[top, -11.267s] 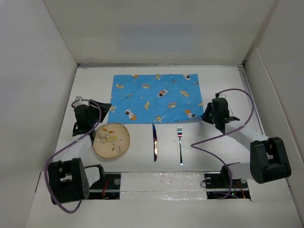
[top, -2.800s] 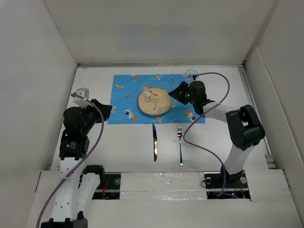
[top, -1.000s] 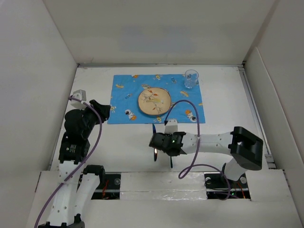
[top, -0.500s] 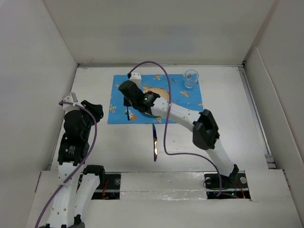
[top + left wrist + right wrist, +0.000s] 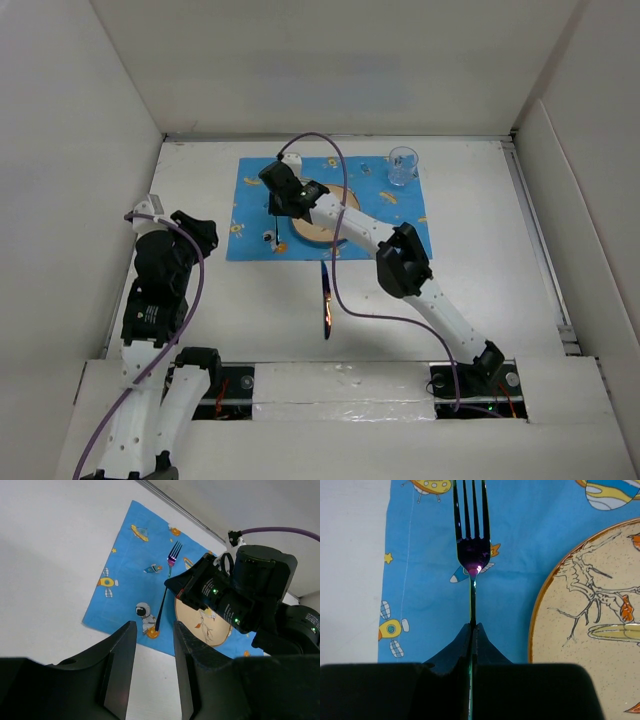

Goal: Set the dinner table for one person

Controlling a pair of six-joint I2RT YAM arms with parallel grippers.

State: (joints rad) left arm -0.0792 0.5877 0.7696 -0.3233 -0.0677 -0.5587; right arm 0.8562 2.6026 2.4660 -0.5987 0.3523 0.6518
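Fork point(image 5: 471, 555), handle apparently buried in right gripper point(image 5: 472, 630)

Glossy metal fork point(image 5: 471, 555), matt cloth placemat point(image 5: 520, 540)

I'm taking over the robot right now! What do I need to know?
Left gripper: jaws open, empty, hovering over the left side of the dinner table.
Right gripper: shut on the fork, held over the blue placemat, left of the plate.
Done: plate on the placemat, glass at its far right corner.
To do: release the fork. The knife lies on bare table just near of the placemat and probably goes right of the plate.
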